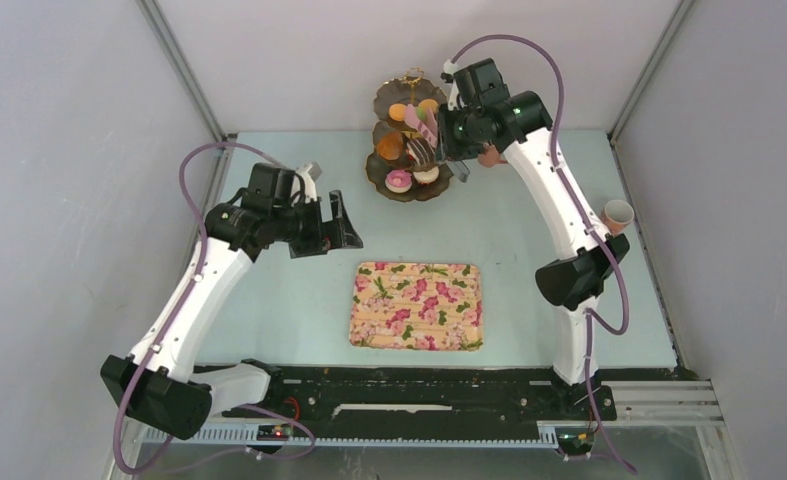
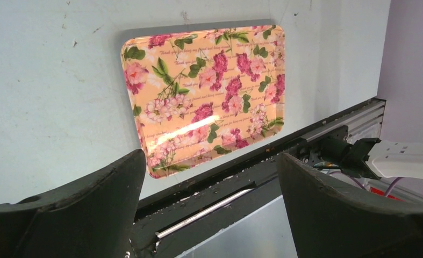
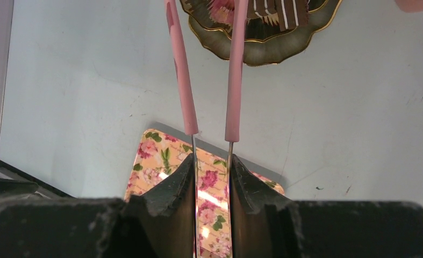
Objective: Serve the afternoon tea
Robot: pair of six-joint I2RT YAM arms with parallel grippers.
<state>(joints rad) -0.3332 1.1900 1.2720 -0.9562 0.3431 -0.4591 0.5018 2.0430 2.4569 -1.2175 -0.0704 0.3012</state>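
Observation:
A gold-rimmed tiered stand (image 1: 381,172) at the back holds the pastries: pink donut (image 1: 399,180), white donut (image 1: 426,174), striped chocolate slice (image 1: 420,150), croissant (image 1: 390,146), two orange macarons (image 1: 398,112) and a green macaron (image 1: 427,106). My right gripper (image 1: 451,135) is beside the stand, shut on the pink-tipped tongs (image 3: 183,70). The tongs reach towards the macarons, but their tips are out of the wrist view. My left gripper (image 1: 334,222) hangs open and empty left of the floral tray (image 1: 416,305). A pink mug (image 1: 618,214) stands at the right edge. No coasters show.
The floral tray (image 2: 198,91) lies near the front edge, between the arms. A pinkish-brown thing (image 1: 489,155) sits partly hidden behind my right arm. A small grey camera sits on my left arm. Walls close the table on three sides.

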